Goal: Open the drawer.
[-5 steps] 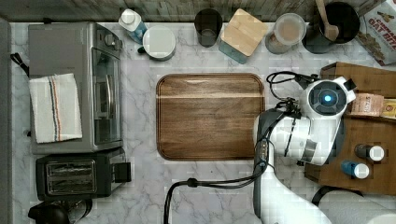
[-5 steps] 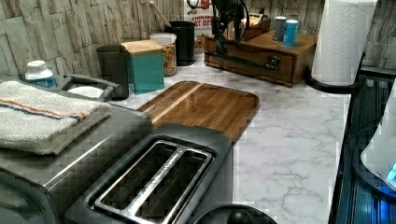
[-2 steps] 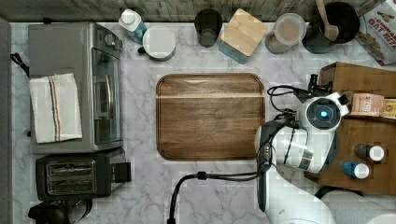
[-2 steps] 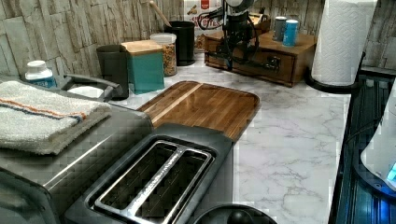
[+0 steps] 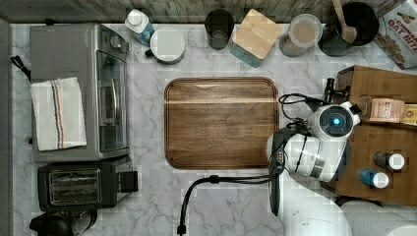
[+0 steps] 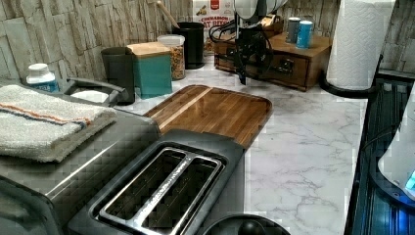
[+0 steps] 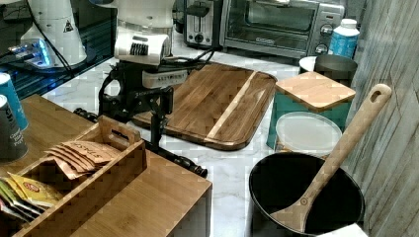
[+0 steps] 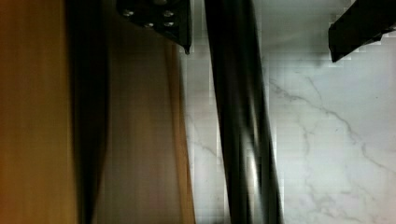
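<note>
- Gripper [image 8: 261,28]: fingers spread apart in the wrist view, one on each side of the black bar handle [image 8: 243,126], clamped on nothing.
- Right view: gripper [image 7: 148,116] points down at the front edge of the wooden cabinet [image 7: 148,197], one finger [image 7: 157,123] reaching the handle [image 7: 178,160].
- Drawer [image 6: 279,66]: set in the front of the cabinet, at the left view's far end of the marble worktop [image 6: 313,142]; its front faces the cutting board [image 6: 215,110].
- Top view: arm [image 5: 319,147] sits between the cutting board [image 5: 221,123] and the cabinet [image 5: 383,142].
- The drawer is not pulled out at all.
- Cabinet top carries a tray of tea packets [image 7: 74,155] and two small bottles [image 5: 383,169].
</note>
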Controlling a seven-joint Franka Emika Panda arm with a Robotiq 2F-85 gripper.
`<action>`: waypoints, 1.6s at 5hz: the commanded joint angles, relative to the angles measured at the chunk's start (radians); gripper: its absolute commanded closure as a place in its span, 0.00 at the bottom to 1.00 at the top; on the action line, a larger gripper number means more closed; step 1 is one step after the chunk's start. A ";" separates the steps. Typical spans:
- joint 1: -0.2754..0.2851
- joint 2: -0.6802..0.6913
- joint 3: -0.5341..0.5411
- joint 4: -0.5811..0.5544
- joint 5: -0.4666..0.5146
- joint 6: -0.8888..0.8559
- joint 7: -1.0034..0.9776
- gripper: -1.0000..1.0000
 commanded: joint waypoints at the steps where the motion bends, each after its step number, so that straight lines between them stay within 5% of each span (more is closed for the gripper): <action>1: -0.030 -0.069 0.070 0.001 0.083 0.034 -0.109 0.00; 4: -0.004 -0.129 0.192 -0.037 0.258 -0.046 -0.219 0.00; 8: 0.152 -0.188 0.327 -0.120 0.306 -0.017 -0.024 0.00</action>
